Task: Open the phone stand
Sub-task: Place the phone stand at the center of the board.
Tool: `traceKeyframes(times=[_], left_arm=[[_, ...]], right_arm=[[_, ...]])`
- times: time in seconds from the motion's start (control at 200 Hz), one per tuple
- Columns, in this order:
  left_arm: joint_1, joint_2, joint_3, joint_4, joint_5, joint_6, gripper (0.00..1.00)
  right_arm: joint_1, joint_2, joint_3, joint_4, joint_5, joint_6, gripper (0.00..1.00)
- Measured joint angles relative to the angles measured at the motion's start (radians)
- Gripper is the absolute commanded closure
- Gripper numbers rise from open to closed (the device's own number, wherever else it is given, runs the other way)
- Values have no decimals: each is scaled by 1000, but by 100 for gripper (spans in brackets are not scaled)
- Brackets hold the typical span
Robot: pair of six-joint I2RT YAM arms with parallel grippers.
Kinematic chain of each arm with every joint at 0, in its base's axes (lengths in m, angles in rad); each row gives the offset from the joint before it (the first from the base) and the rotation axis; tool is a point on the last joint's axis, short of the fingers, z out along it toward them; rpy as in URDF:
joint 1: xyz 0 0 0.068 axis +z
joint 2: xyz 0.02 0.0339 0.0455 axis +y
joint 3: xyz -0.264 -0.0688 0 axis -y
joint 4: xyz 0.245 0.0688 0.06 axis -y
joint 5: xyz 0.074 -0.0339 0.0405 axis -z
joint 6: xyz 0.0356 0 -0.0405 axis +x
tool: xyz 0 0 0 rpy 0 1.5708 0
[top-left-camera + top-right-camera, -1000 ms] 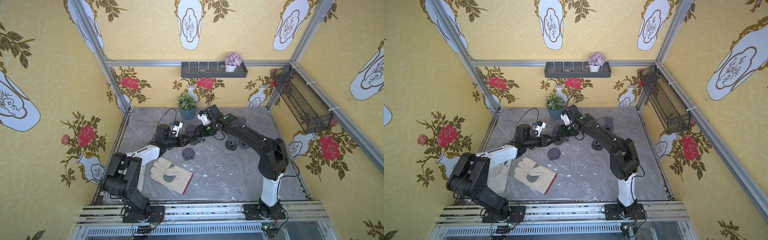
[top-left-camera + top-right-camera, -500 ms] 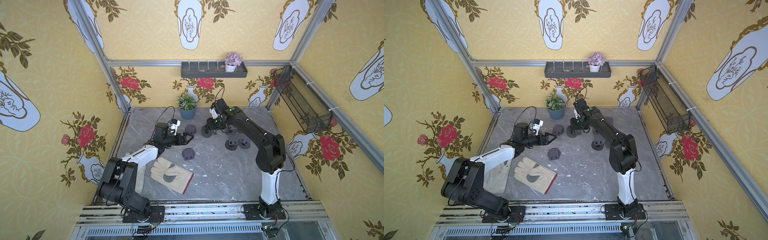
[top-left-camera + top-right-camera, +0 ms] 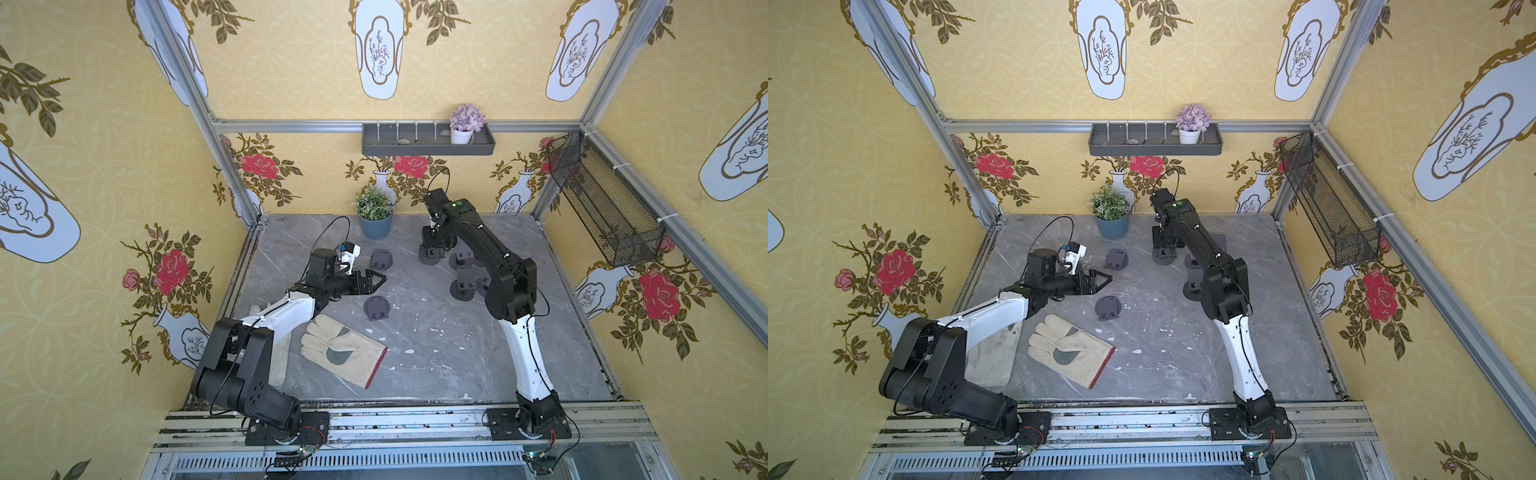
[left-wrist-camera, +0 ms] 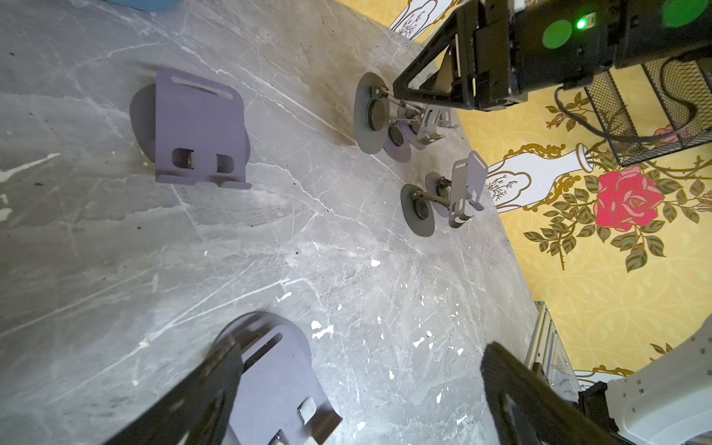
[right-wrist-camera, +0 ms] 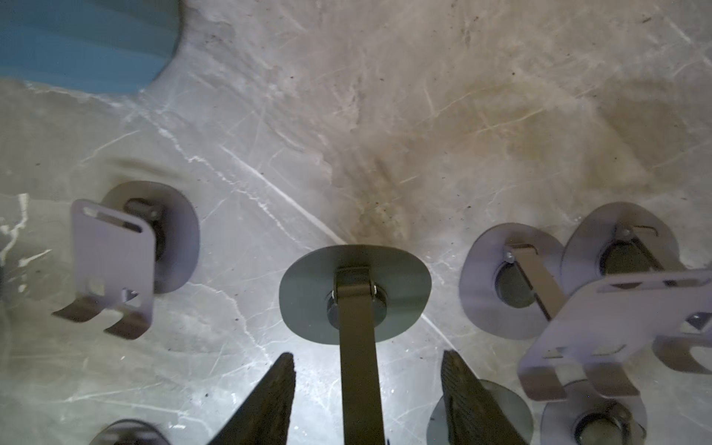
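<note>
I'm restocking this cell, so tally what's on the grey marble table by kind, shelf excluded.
Folded grey metal phone stands: 2
Opened grey metal phone stands: 5, one in the right gripper; some partly hidden
Pale leather work gloves: 2, one partly under the left arm
Green plant in a blue pot: 1
Total: 10

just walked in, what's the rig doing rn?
Opening phone stands. The right hand straddles an opened stand whose base is on the table near the blue pot; whether it grips is unclear. The left hand is open, empty, hovering by a folded stand. Another folded one lies near; more opened ones stand nearby.
</note>
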Motion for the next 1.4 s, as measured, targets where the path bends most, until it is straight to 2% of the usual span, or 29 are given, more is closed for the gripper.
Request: traceKeyframes(times=[0.495, 0.735, 0.91, 1.4], left_arm=[[0, 73, 54, -8, -11, 2, 1], [0, 85, 60, -6, -11, 2, 1], [0, 92, 60, -5, -11, 2, 1], [0, 73, 63, 3, -23, -17, 1]], right_arm=[[-41, 77, 17, -24, -22, -21, 42], [-56, 95, 9, -10, -53, -23, 21], [-58, 91, -4, 5, -61, -29, 0], [-27, -66, -25, 56, -30, -48, 2]])
